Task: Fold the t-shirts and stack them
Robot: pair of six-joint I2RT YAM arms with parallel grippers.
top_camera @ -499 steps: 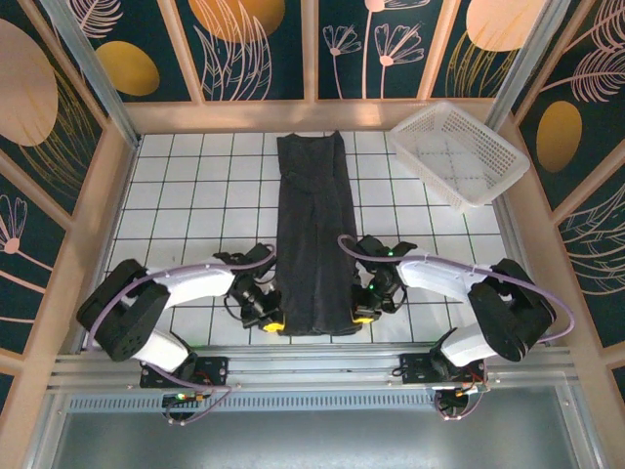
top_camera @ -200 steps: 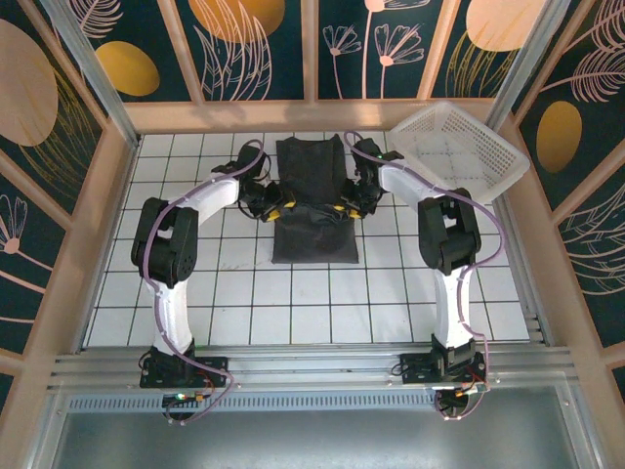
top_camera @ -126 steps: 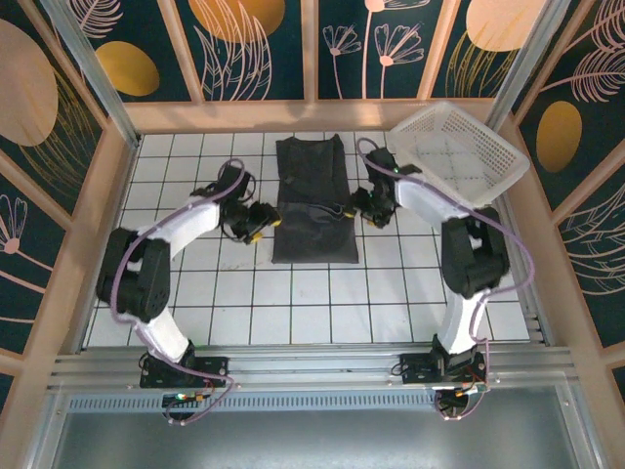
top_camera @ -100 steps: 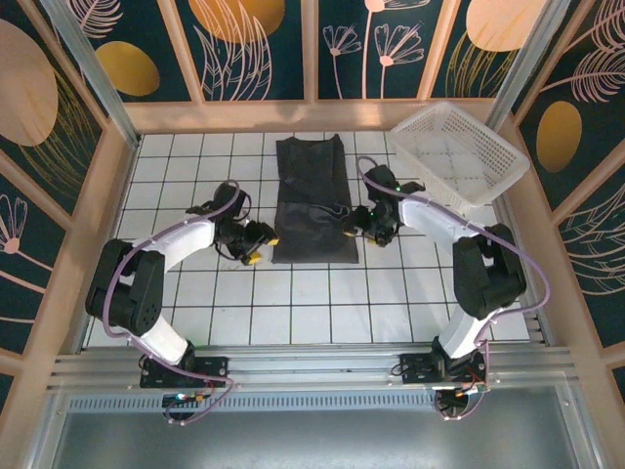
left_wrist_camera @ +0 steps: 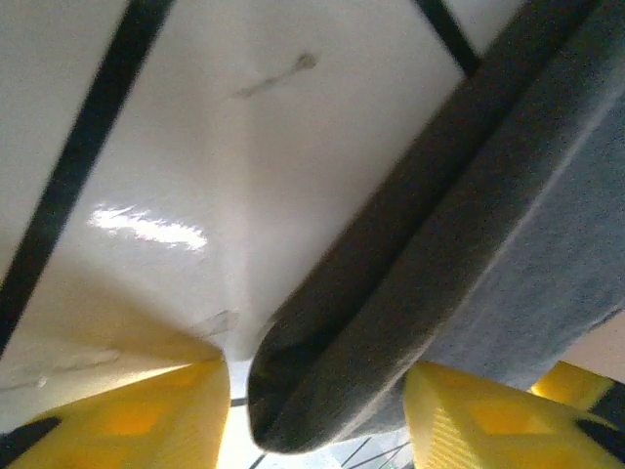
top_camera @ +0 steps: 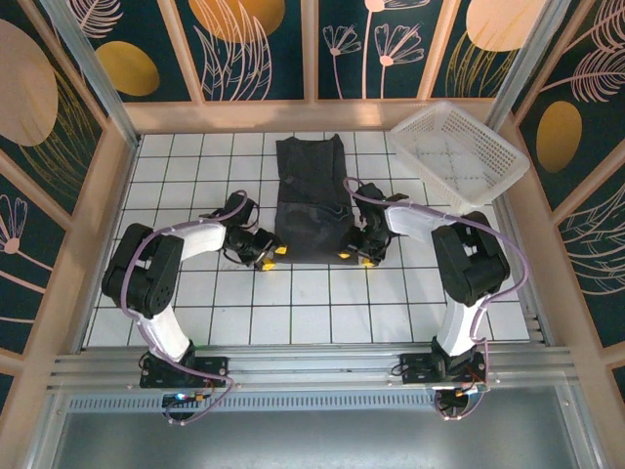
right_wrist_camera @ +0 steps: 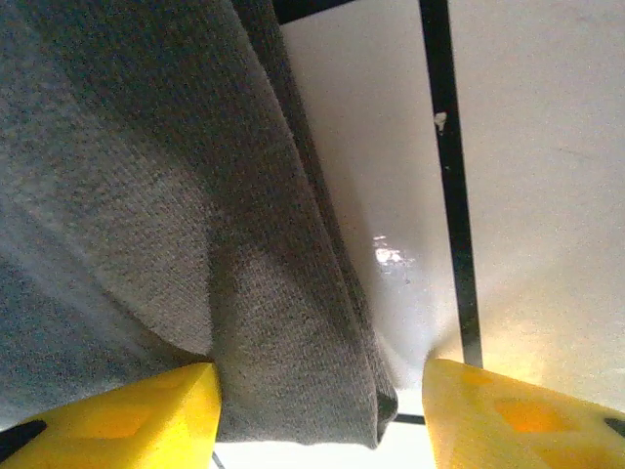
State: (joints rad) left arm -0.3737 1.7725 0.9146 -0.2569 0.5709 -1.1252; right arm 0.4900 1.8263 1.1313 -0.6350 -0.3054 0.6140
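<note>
Table point(top_camera: 195, 313) of white tiles is seen from above, with a white mesh basket point(top_camera: 422, 116) set at its far right corner, where it was in the earlier frames. A single dark grey shirt point(top_camera: 312, 200) is laid flat at the middle of the far half, just left of the basket and apart from it. Two and a half seconds ago the shirt was stretched as one long strip from the far edge down to the arms. Now it is doubled over on itself and only about half that length, its near edge lying where it has lain for the last second.

The left gripper point(top_camera: 273, 255) is placed at the near left corner of the shirt and the right gripper point(top_camera: 349, 255) at the near right corner. Half a second ago both were held further up, beside the shirt's long sides.

In the left wrist view the rounded fold of the shirt point(left_wrist_camera: 439, 274) is framed by the left gripper point(left_wrist_camera: 317, 425), whose jaws are kept apart with a sliver of tile showing beside one yellow finger point(left_wrist_camera: 137, 420). In the right wrist view the shirt's corner point(right_wrist_camera: 146, 195) is likewise straddled by the right gripper point(right_wrist_camera: 317, 420), its jaws spread, and bare tile is left between the cloth and the far finger point(right_wrist_camera: 518, 415).
</note>
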